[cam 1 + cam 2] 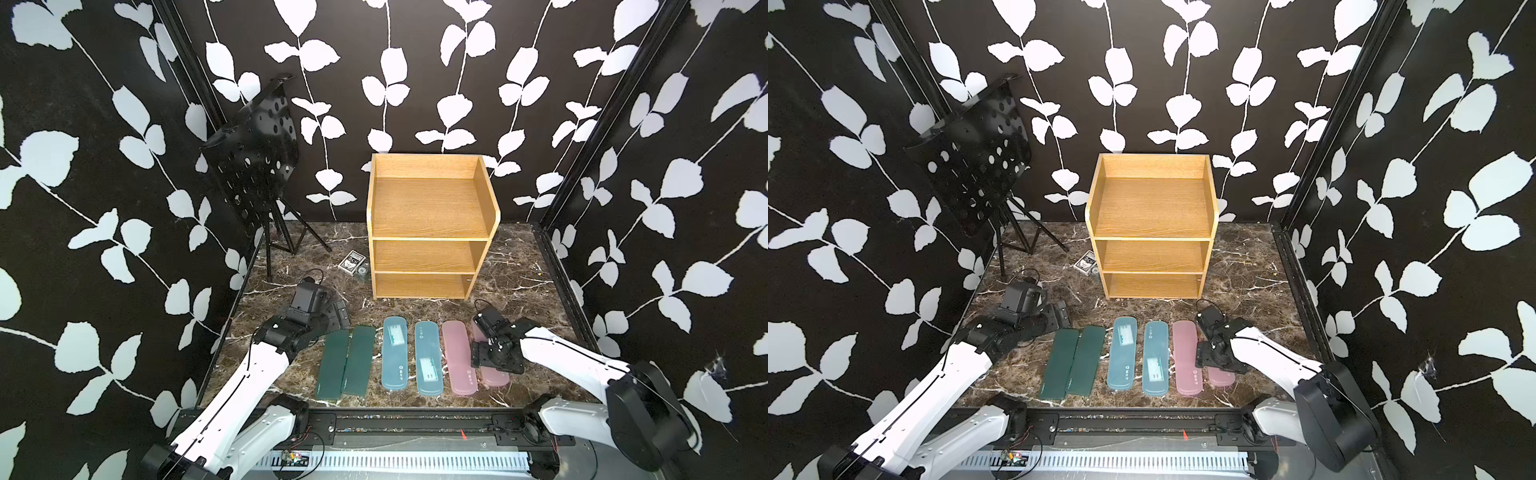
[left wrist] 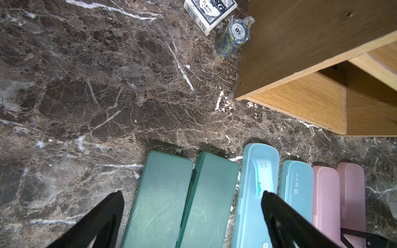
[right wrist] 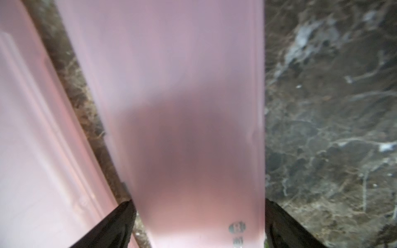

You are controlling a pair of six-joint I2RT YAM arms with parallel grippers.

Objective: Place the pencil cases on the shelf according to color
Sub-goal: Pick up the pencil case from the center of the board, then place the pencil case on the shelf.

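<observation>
The right pincer (image 3: 198, 206) stands wide astride the outer pink case (image 3: 182, 85), which lies on the desk (image 3: 322, 107); I cannot tell whether it pinches yet. One fingertip (image 3: 116, 223) sits in the narrow gap beside the second pink case (image 3: 32, 128) and could drag it. The shelf (image 1: 428, 208) stands empty, well ahead.

You see a dark brown, white-veined marble-look table (image 1: 519, 291) with a light gloss. The light-wood three-tier shelf (image 1: 428, 208) shows clear grain under a smooth satin finish. The two dark green rectangular cases (image 2: 159, 199) (image 2: 208, 199) are smooth and finely scratched. The two translucent blue rounded plastic cases (image 2: 253, 193) (image 2: 297, 184) let their contents show through. The two pink rounded plastic cases (image 3: 182, 85) (image 3: 32, 128) look frosted and matt. The black perforated music stand (image 1: 253, 166) looks like shiny sheet metal. The small playing-card box (image 2: 209, 15) is printed card, and the poker-chip roll (image 2: 233, 36) is wrapped in crinkly clear film.
</observation>
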